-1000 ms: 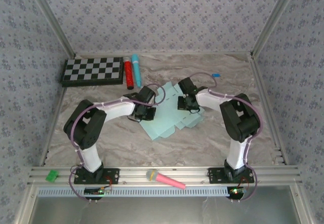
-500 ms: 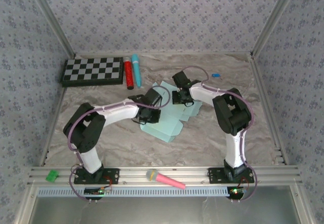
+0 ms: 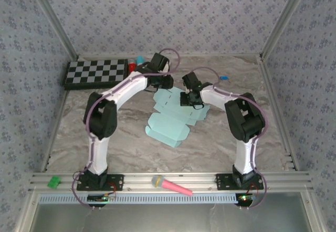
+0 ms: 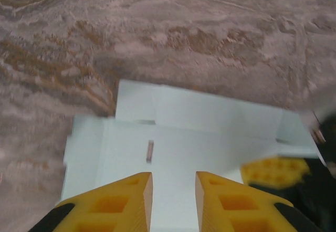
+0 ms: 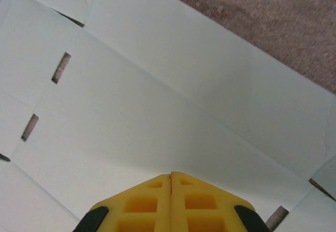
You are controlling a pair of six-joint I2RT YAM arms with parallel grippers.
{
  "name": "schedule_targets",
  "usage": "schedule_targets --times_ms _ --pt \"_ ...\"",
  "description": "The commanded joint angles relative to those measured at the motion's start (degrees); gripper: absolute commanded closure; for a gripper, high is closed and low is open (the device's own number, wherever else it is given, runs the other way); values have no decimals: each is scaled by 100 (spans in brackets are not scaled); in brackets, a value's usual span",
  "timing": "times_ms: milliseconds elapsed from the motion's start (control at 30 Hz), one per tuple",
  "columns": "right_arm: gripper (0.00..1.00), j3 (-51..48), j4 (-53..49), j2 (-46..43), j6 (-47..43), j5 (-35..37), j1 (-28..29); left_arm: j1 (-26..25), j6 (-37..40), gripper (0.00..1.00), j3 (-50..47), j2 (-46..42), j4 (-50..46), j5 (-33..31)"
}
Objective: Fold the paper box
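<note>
The paper box is a flat pale aqua die-cut sheet lying mid-table, with slots and flaps showing. My left gripper hangs over its far edge; in the left wrist view its yellow fingers stand apart above the sheet with nothing between them. My right gripper is at the sheet's far right part. Its fingers are shut tip to tip just over the card; I cannot tell whether they touch it. The right gripper's yellow fingers also show beside the left ones.
A checkerboard lies at the back left, with a red marker and a turquoise marker beside it, partly behind the left arm. A small blue item sits back right. A pink-handled microphone and a green piece rest on the front rail.
My left arm has swung from the sheet's left side up to its far edge, and its jaws have opened. The sheet has shifted left and turned a little. The right gripper stays shut.
</note>
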Motion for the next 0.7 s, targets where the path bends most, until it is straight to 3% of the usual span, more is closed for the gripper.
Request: schedule_targets --times_ms 0,100,333,667 --pt "98 -130 60 -4 106 -173 -30 71 401 68 942 615 -794 150" --pt "98 -179 145 50 138 -200 -52 121 512 62 1661 1115 -1106 -20" --pt "99 -256 191 139 169 -225 -51 172 702 59 2885 1992 -1660 -22" --pt "100 -321 280 218 217 -277 -62 190 786 53 3204 2404 -1880 -224"
